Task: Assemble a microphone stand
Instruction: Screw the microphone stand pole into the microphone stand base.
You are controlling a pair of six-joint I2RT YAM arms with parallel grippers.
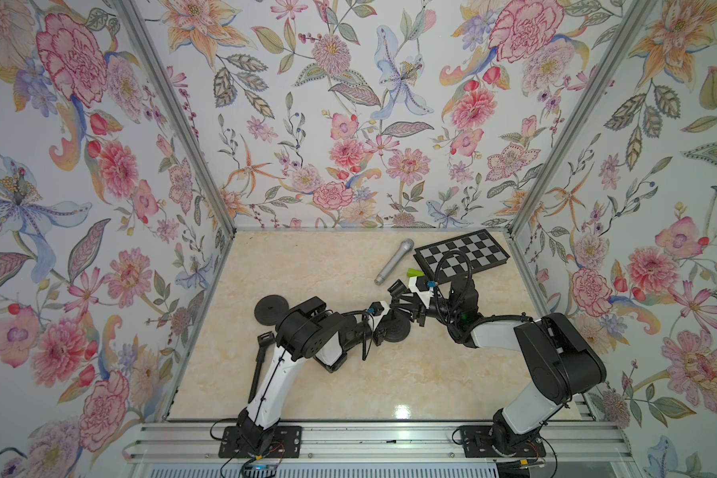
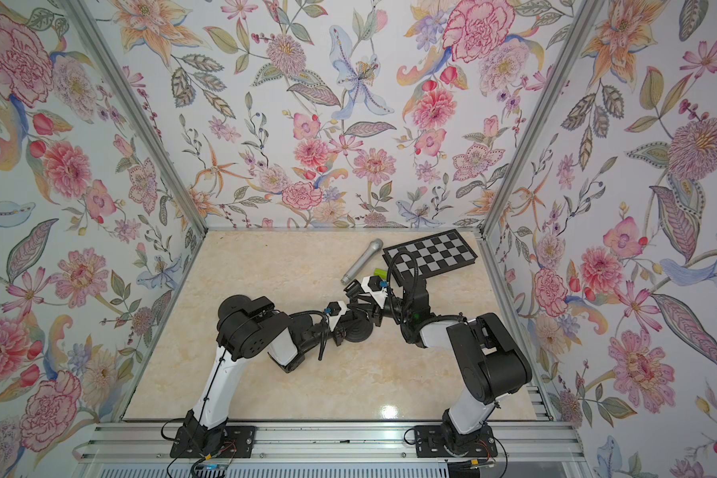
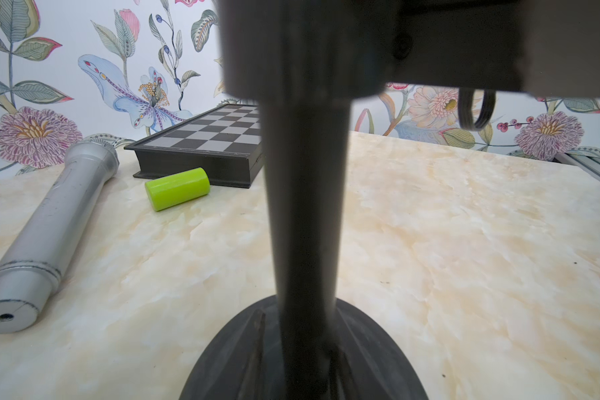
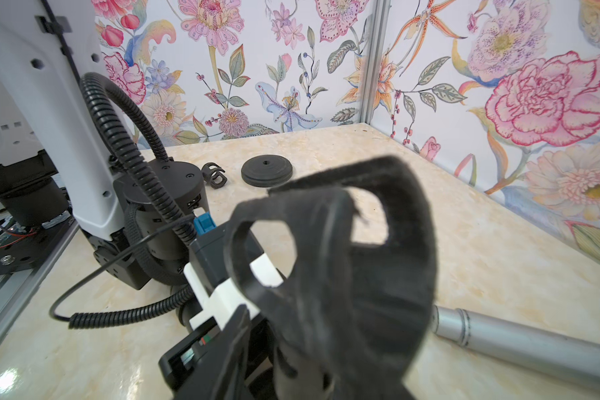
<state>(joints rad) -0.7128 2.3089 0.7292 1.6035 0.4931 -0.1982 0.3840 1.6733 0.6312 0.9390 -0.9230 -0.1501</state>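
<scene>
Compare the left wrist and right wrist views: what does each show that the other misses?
Left wrist only: the chessboard, the green cylinder lying beside it, and the upright stand pole close up. Right wrist only: a loose round base disc, a black clip beside it, and the left arm. Both: the silver microphone lying on the marble table.

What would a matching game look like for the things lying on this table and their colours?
Things:
1. microphone
2. small cylinder
3. chessboard
4. loose round disc

Colours:
a. lime green
b. plain black
c. silver
d. grey and black checks

Pairs: 1-c, 2-a, 3-d, 4-b
</scene>
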